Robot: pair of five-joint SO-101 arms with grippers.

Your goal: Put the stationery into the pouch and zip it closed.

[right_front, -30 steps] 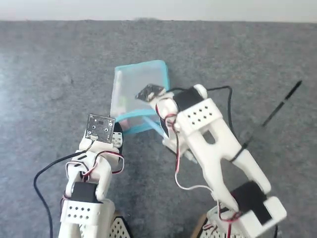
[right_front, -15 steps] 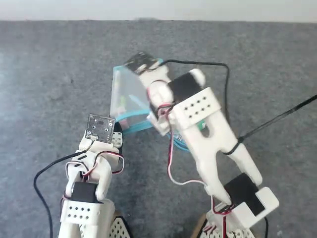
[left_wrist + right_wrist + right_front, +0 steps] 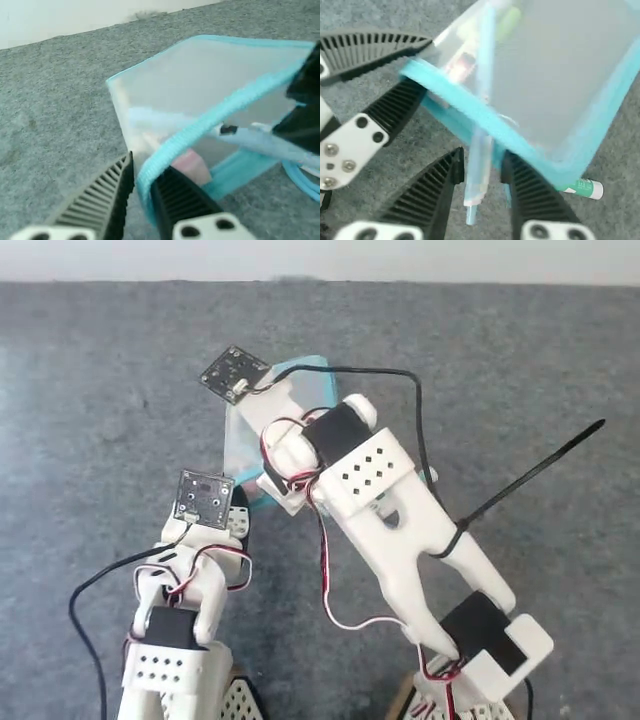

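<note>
A translucent pouch [image 3: 215, 80] with teal trim lies on the grey mat, its mouth facing the arms. My left gripper [image 3: 146, 169] is shut on the pouch's teal mouth edge [image 3: 165, 155] at the near left corner [image 3: 243, 502]. My right gripper [image 3: 482, 156] is opening around a light blue pen [image 3: 479, 150], whose far end runs through the mouth into the pouch [image 3: 560, 65]. The right arm [image 3: 360, 470] hangs over the pouch [image 3: 305, 375] and covers most of it. A pinkish item [image 3: 192, 167] and a green one [image 3: 507, 20] show inside the pouch.
A green-and-white stick [image 3: 582, 188] lies on the mat just outside the pouch's mouth. A thin black rod [image 3: 540, 472] slants across the right side. A white wall [image 3: 320, 260] bounds the far edge. Open grey mat [image 3: 90, 390] stretches to the left.
The right arm has swung left and forward over the pouch, carrying the pen toward and into the mouth. The left arm has kept still, holding the pouch edge.
</note>
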